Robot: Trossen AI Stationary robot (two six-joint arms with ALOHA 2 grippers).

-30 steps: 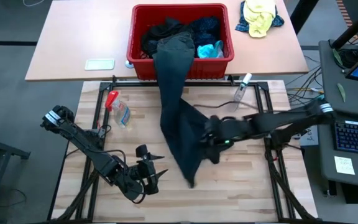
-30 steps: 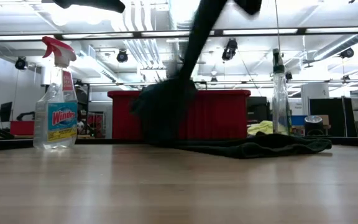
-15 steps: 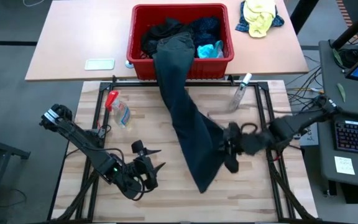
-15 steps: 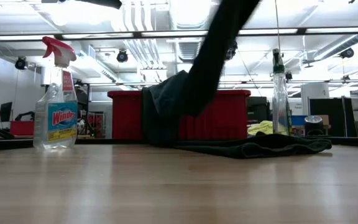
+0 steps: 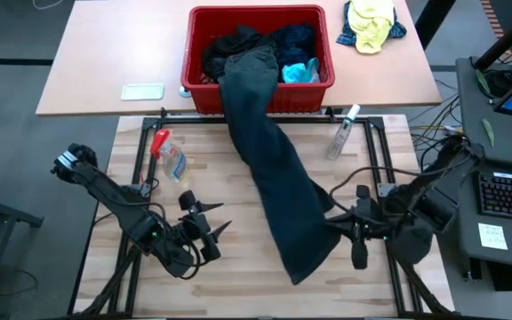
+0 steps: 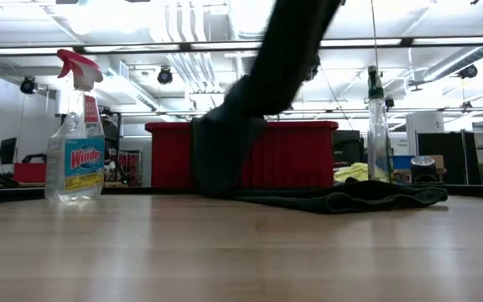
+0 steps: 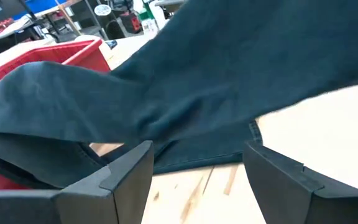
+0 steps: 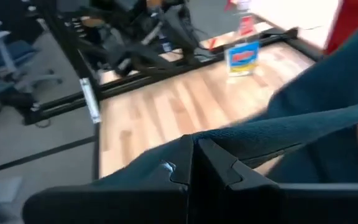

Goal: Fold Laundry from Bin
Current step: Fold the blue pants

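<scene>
Overhead and table-level views share the bin (image 5: 260,53); wrist views close.

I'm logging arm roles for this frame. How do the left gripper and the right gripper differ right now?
The right gripper is shut on the edge of the dark grey garment, holding it stretched out of the red bin; the left gripper holds nothing. The right one's fingers are pressed together, while the left one's are spread open. Both sit over the near half of the wooden table, pointing toward the garment.
</scene>
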